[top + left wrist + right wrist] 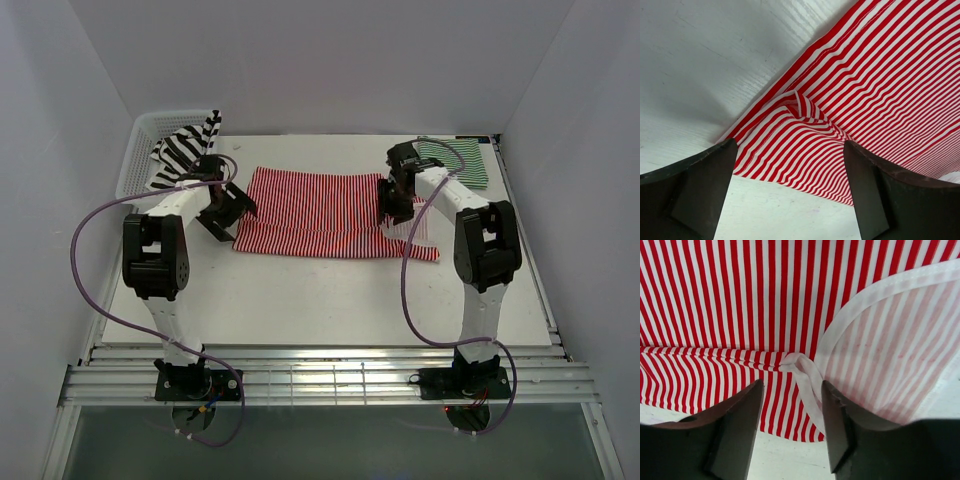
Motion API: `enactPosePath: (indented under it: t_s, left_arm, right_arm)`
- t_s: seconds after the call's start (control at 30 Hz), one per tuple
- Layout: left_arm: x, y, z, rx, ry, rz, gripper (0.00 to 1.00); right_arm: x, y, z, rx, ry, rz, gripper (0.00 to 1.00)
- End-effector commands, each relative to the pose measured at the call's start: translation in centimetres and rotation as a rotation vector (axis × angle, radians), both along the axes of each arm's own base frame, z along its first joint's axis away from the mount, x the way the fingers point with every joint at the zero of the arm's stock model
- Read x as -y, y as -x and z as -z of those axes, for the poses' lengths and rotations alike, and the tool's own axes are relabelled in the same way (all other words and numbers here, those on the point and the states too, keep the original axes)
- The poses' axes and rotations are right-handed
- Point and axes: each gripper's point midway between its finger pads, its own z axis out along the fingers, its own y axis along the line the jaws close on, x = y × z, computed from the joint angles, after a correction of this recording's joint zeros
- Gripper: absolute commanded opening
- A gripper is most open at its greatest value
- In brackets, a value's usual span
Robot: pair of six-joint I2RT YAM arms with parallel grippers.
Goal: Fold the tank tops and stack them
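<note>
The red-and-white tank top [320, 212] lies spread across the middle of the table, folded into a wide band. My left gripper [228, 212] hovers at its left edge with jaws wide open and nothing between them; a small pucker of the cloth [800, 107] sits just beyond the fingers [705, 185]. My right gripper [395, 205] is over the top's right end, jaws apart. A white hem strap [805, 375] lies loose just ahead of the gap, beside a turned-over flap [890, 350]. The green-and-white tank top [455, 160] lies folded at the back right. The black-and-white one [190, 148] hangs out of the basket.
A white mesh basket [150, 130] stands at the back left corner, close behind my left arm. White walls enclose the table on three sides. Purple cables loop from both arms over the near part of the table [330, 300].
</note>
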Motion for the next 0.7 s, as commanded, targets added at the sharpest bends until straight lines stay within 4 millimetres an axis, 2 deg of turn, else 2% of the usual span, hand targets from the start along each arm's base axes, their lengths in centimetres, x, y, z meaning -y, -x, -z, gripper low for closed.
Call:
enactPosePath:
  t_s: [0.0,0.03,0.07,0.1,0.17,0.2,0.23,0.27,0.3,0.33,0.37,0.4,0.47,0.67]
  left_arm:
    - [0.0,-1.8,-4.1,0.112,0.015,0.004,0.98]
    - [0.1,-1.9,-4.6,0.126,0.017,0.006,0.98]
    - [0.3,-1.8,-4.9,0.133,0.021,0.012,0.98]
    - [0.3,-1.8,-5.9,0.159,0.022,0.014,0.98]
    - [0.7,-1.3,-6.3,0.167,0.025,0.025,0.98]
    - [0.9,-1.2,-7.0,0.185,0.027,0.030,0.98]
    - [1.2,-1.0,-7.1,0.187,0.027,0.037,0.98]
    - [1.7,-0.8,-7.1,0.188,0.030,0.049,0.98]
    - [2.0,-0.3,-6.9,0.182,0.035,0.059,0.98]
    - [2.2,-0.1,-7.0,0.183,0.036,0.067,0.98]
    - [2.7,0.1,-7.0,0.183,0.034,0.079,0.98]
    - [2.9,0.5,-6.5,0.173,0.034,0.084,0.98]
    - [3.6,0.7,-6.3,0.176,0.046,0.106,0.98]
    - [5.3,0.9,-4.1,0.133,0.046,0.151,0.98]
  right_arm:
    - [0.3,-0.9,-3.4,0.073,0.003,-0.045,0.58]
    - [0.1,-0.9,-4.0,0.088,-0.013,-0.057,0.78]
    - [-0.1,-0.8,-4.5,0.100,-0.022,-0.067,0.81]
    - [-0.1,-0.6,-5.8,0.131,-0.036,-0.080,0.85]
    - [-0.6,0.6,-6.0,0.131,-0.080,-0.107,0.99]
    - [-0.7,1.3,-7.2,0.159,-0.103,-0.122,0.90]
    - [-0.9,3.0,-6.0,0.114,-0.127,-0.139,0.90]
    - [-0.9,3.5,-6.1,0.129,-0.142,-0.147,0.90]
    - [-0.9,4.3,-7.1,0.155,-0.157,-0.155,0.90]
    - [-0.6,5.0,-6.8,0.149,-0.159,-0.154,0.90]
    - [-0.1,6.5,-5.4,0.112,-0.150,-0.150,0.90]
    - [0.0,7.0,-5.7,0.124,-0.151,-0.150,0.90]
    - [0.7,8.2,-4.4,0.096,-0.130,-0.137,0.90]
    - [2.4,7.7,-3.1,0.094,-0.104,-0.082,0.90]
